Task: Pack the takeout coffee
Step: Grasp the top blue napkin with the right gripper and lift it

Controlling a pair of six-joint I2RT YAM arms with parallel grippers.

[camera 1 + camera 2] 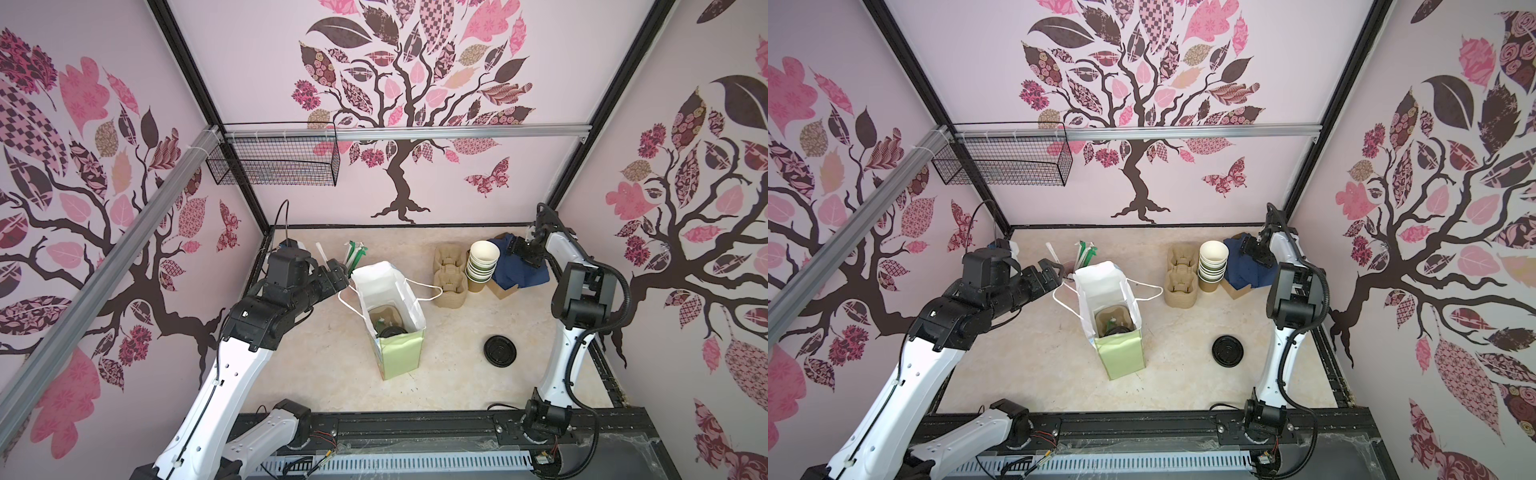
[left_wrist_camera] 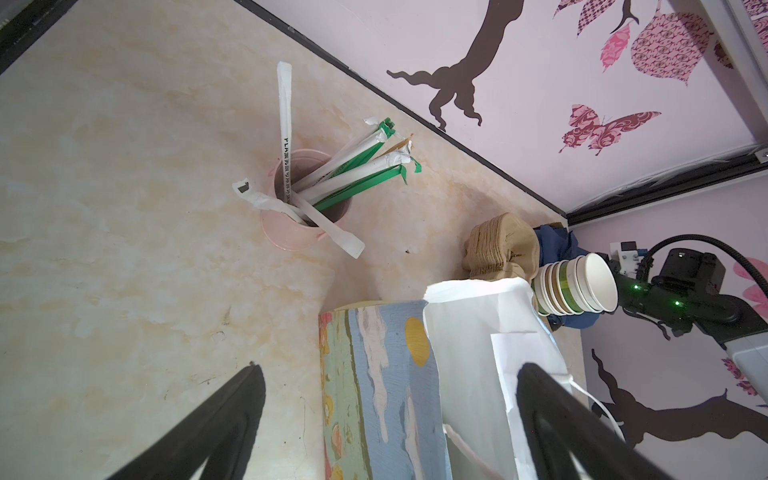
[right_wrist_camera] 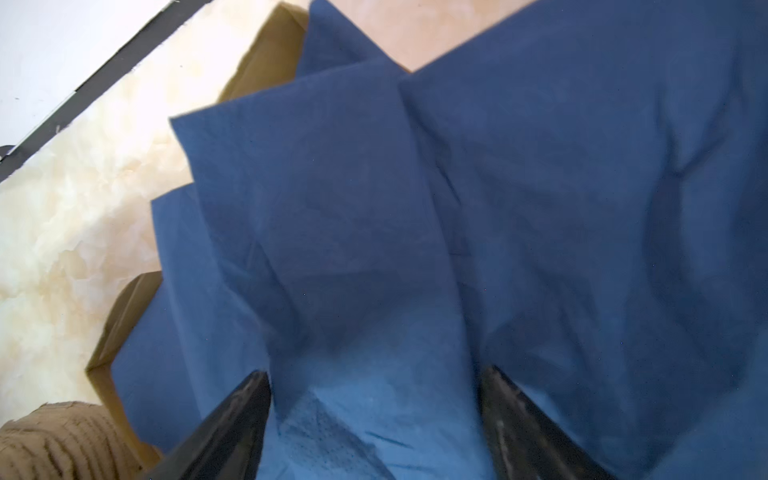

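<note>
The takeout coffee (image 1: 392, 331) (image 1: 1118, 330) sits deep inside the paper bag; only its round black lid shows, and the cup's body is hidden. In both top views the paper bag (image 1: 400, 353) (image 1: 1122, 358) stands upright mid-table, white inside with a green front. My left gripper (image 1: 338, 274) (image 1: 1054, 270) (image 2: 389, 368) is open at the bag's back-left rim, and nothing lies between its fingers. My right gripper (image 1: 525, 253) (image 1: 1257, 253) (image 3: 374, 372) is open, low over the blue napkins (image 3: 457, 208) at the back right.
A stack of lidless cups (image 1: 482, 262) and brown pulp carriers (image 1: 449, 274) stand right of the bag. A loose black lid (image 1: 500, 351) lies front right. A pink cup of wrapped straws (image 2: 299, 208) stands behind the bag. A wire basket (image 1: 274, 162) hangs on the back rail.
</note>
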